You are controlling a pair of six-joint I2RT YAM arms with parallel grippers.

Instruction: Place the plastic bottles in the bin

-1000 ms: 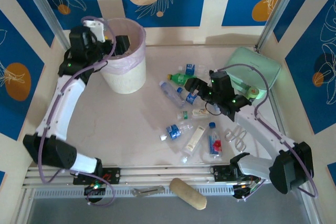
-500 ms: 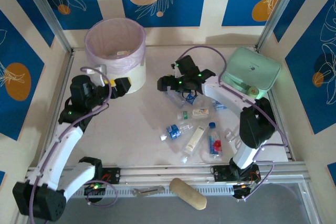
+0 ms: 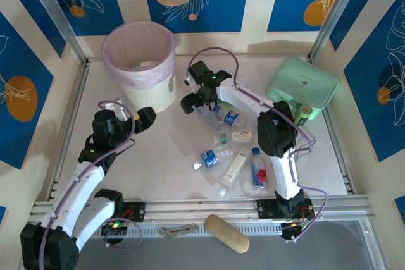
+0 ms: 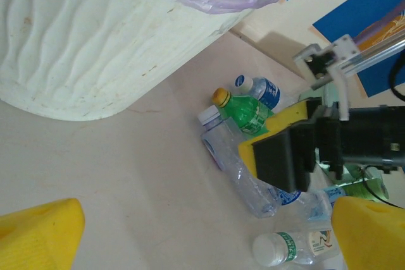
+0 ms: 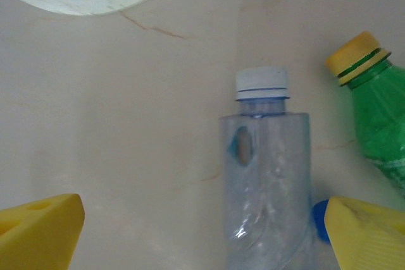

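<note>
Across the whole base, table (image 3: 158, 156): pale marbled top, pretty much everything sits on it.
bin (image 3: 152, 96): far-left corner, standing upright, pinkish bag folded over the rim. Something pale lies at the bottom, can't tell what. Its white wall is also up top in the left wrist view (image 4: 95, 42).
mint-green pouch (image 3: 302, 83): far-right corner, well apart from the bin.
left pincer (image 3: 144, 119): released, nothing in it, over the left half of the table, just on the near side of the bin. Yellow tips are wide apart in its own view (image 4: 202, 238).
right pincer (image 3: 193, 88): spread wide too, over the middle toward the far edge, straddling the clear bottle (image 5: 266, 175) without gripping it.
tan loaf thing (image 3: 226, 233): on the rail past the near edge.
plastic bottles (image 3: 209, 158): loose bunch lying flat right of the middle, none near the bin's rim; one has a red label (image 3: 256, 167).
clear bottle, closer look: on its side, white cap pointing toward the bin.
green bottle (image 5: 380, 131): yellow cap, just beside the clear one.
</note>
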